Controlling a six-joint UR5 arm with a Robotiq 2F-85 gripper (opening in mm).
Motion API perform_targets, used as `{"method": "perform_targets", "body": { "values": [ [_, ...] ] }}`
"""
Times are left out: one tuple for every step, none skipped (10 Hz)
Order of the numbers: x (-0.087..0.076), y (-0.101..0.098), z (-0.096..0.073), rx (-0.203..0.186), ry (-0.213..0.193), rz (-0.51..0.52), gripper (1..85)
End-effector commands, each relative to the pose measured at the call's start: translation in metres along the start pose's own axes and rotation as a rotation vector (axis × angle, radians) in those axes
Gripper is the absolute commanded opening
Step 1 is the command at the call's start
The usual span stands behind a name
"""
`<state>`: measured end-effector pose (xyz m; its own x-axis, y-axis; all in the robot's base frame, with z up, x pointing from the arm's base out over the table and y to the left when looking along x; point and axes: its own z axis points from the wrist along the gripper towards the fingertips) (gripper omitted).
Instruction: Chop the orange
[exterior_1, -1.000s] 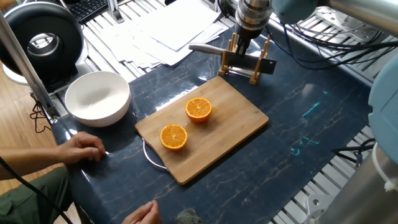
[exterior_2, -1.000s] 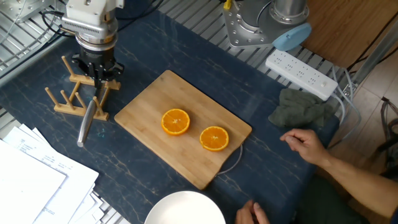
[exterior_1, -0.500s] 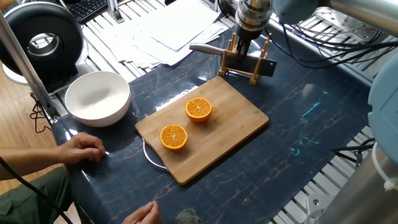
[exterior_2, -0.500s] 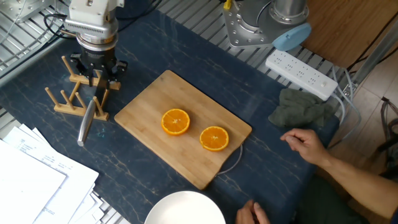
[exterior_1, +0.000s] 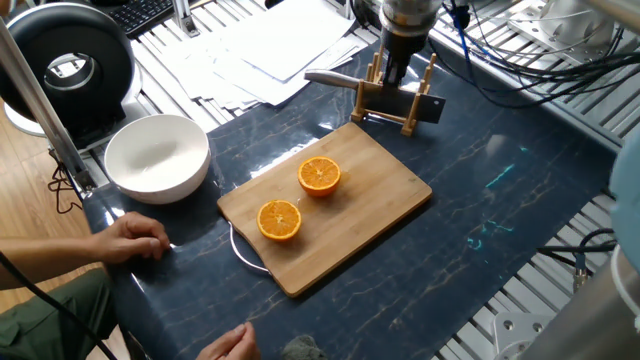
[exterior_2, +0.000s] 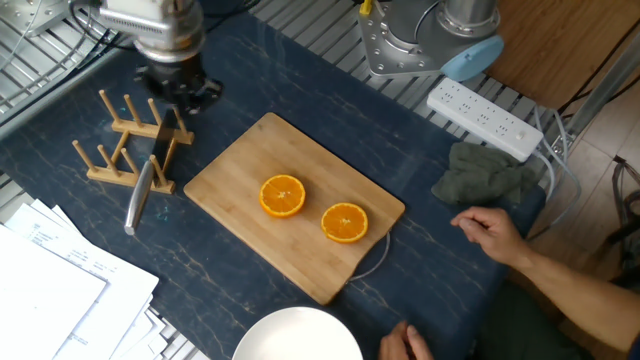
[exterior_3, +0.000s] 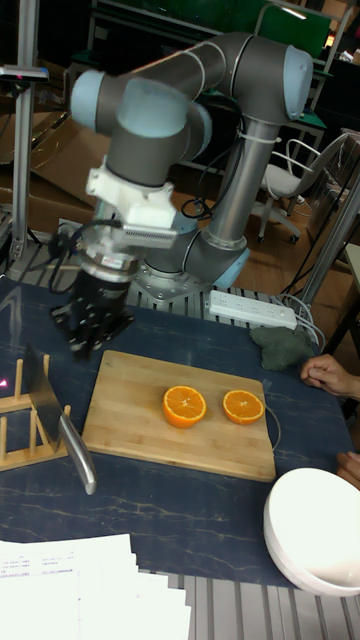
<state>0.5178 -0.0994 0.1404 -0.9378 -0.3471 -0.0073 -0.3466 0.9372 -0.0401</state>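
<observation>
The orange lies as two halves, cut faces up, on the wooden cutting board (exterior_1: 375, 200): one half (exterior_1: 320, 175) towards the middle, the other half (exterior_1: 279, 220) nearer the person. In the other fixed view the halves (exterior_2: 283, 196) (exterior_2: 345, 222) sit side by side, as do the halves (exterior_3: 185, 405) (exterior_3: 243, 406) in the tall view. The knife (exterior_2: 140, 190) rests in a wooden rack (exterior_2: 112, 150) beside the board, its handle sticking out. My gripper (exterior_2: 180, 98) (exterior_1: 397, 75) (exterior_3: 90, 335) hangs open and empty above the table by the rack, apart from the knife.
A white bowl (exterior_1: 158, 155) stands near the board's corner. A person's hands (exterior_1: 135, 238) (exterior_2: 490, 232) rest at the table edge. A grey cloth (exterior_2: 485, 172) and a power strip (exterior_2: 487, 110) lie by the arm's base. Papers (exterior_1: 270, 45) lie behind the rack.
My gripper opened off the knife, leaving it in the rack, then rose and drew away from the rack. The orange halves and the person's hands stayed put.
</observation>
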Motion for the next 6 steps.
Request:
{"method": "perform_targets", "body": {
  "values": [
    [-0.015,0.062,-0.027,-0.129,-0.005,0.208,1.3],
    [-0.02,0.063,-0.027,-0.124,-0.013,0.206,1.3],
    [-0.023,0.062,-0.025,-0.12,-0.019,0.203,1.3],
    [-0.023,0.06,-0.025,-0.113,-0.019,0.203,1.3],
    [-0.024,0.056,-0.024,-0.102,-0.021,0.197,1.3],
    [-0.026,0.056,-0.023,-0.104,-0.023,0.191,1.3]
  ]
}}
